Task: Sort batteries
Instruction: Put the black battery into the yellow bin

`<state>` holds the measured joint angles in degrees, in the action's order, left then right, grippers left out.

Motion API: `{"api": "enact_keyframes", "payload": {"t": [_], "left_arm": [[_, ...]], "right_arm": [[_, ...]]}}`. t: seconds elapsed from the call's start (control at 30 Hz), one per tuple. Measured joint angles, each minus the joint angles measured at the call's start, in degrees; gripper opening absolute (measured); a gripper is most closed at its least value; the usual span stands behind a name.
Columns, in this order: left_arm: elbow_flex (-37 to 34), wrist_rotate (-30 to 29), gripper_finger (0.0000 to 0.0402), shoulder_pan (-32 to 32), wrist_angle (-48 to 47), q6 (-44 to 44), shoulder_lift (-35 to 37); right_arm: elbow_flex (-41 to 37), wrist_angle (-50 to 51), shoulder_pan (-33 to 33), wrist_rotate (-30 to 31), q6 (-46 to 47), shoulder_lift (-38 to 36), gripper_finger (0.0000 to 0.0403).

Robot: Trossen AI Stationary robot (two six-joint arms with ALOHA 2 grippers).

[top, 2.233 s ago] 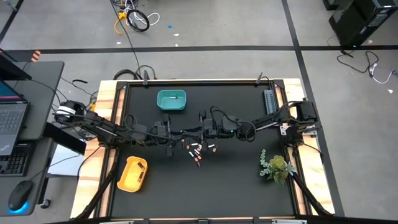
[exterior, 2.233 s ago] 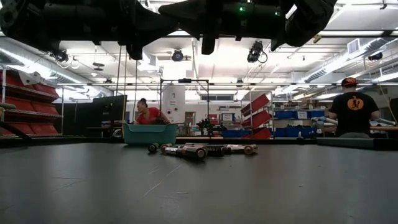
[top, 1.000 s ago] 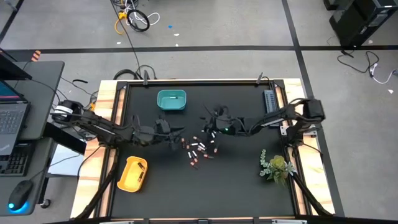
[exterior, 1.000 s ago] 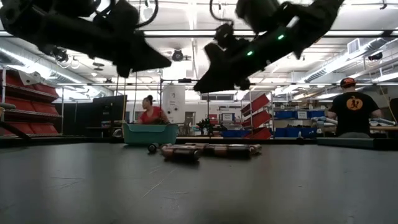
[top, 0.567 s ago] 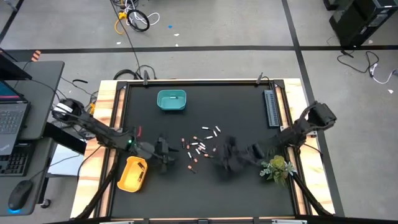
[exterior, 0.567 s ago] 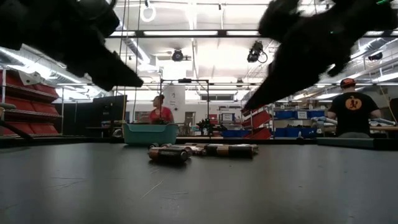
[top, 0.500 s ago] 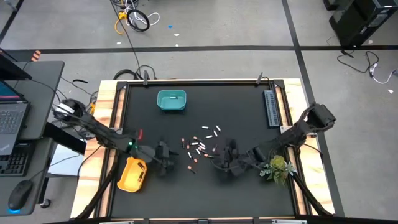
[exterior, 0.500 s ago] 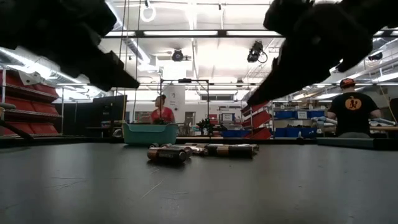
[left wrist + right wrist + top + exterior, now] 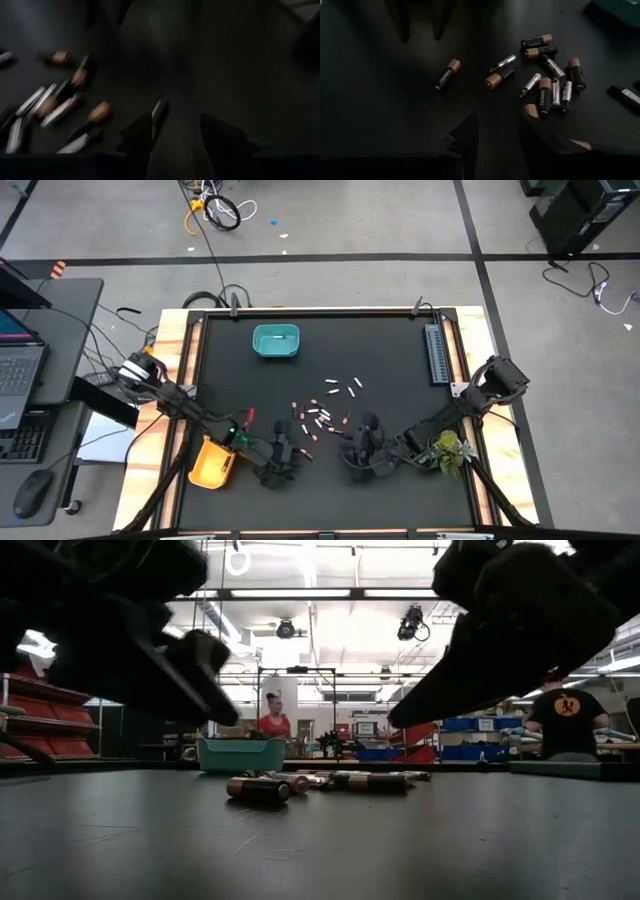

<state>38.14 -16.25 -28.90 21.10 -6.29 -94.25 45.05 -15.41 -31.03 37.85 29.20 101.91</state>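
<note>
Batteries (image 9: pixel 322 416) lie scattered at the table's (image 9: pixel 400 490) middle, between both grippers. Left gripper (image 9: pixel 281 461) hovers near the yellow bin (image 9: pixel 211 461), fingers parted, empty. Right gripper (image 9: pixel 358 448), just right of the batteries, likewise parted and empty.

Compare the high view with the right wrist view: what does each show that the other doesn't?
Only the high view shows the yellow bin at the table's left, the grey strip, the plant, and both arms whole, with the left hand near the yellow bin and the right hand below the pile.

Only the right wrist view shows the batteries singly: copper-and-black ones and slimmer silver ones, with one lying apart.

Both show the battery pile on the black table and the teal bin.
</note>
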Motion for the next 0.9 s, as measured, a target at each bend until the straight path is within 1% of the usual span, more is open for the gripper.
{"api": "enact_keyframes", "payload": {"t": [0.17,0.27,0.33,0.43,0.53,0.6,0.67,0.77,0.8,0.9], "left_arm": [[0.6,3.8,0.0183,2.6,-0.1,1.8,-0.9],[1.3,8.0,0.0183,4.6,0.6,2.3,-2.7],[1.1,8.7,0.0183,5.5,0.2,3.1,-3.9],[1.5,9.0,0.0181,6.7,2.0,4.5,-5.9],[1.8,11.6,0.0178,7.9,3.0,4.6,-7.5],[1.7,13.3,0.0175,8.3,1.8,4.3,-8.5],[2.2,14.1,0.0168,8.4,2.5,3.3,-9.7],[2.3,14.4,0.0142,8.4,3.4,1.4,-10.8],[2.3,14.3,0.0126,8.3,3.3,0.9,-10.8],[2.4,12.6,0.0058,7.8,3.0,-1.7,-10.9]], "right_arm": [[0.0,-0.9,-1.3,1.6,1.3,-0.2,0.0127],[0.0,0.6,-2.0,1.9,4.0,-0.4,0.0127],[-0.1,0.9,-2.6,3.1,5.1,-0.5,0.0127],[-0.1,2.3,-3.5,4.7,6.8,-1.0,0.0126],[-0.1,3.5,-4.4,5.4,8.2,-1.4,0.0126],[0.0,3.3,-4.7,5.9,8.8,-1.4,0.0126],[-0.1,3.9,-5.2,6.2,9.2,-1.7,0.0126],[0.0,5.0,-5.6,6.7,10.3,-2.1,0.0126],[-0.1,5.5,-5.7,7.1,10.3,-2.2,0.0126],[-0.1,5.7,-5.7,8.4,10.2,-2.6,0.0126]]}}
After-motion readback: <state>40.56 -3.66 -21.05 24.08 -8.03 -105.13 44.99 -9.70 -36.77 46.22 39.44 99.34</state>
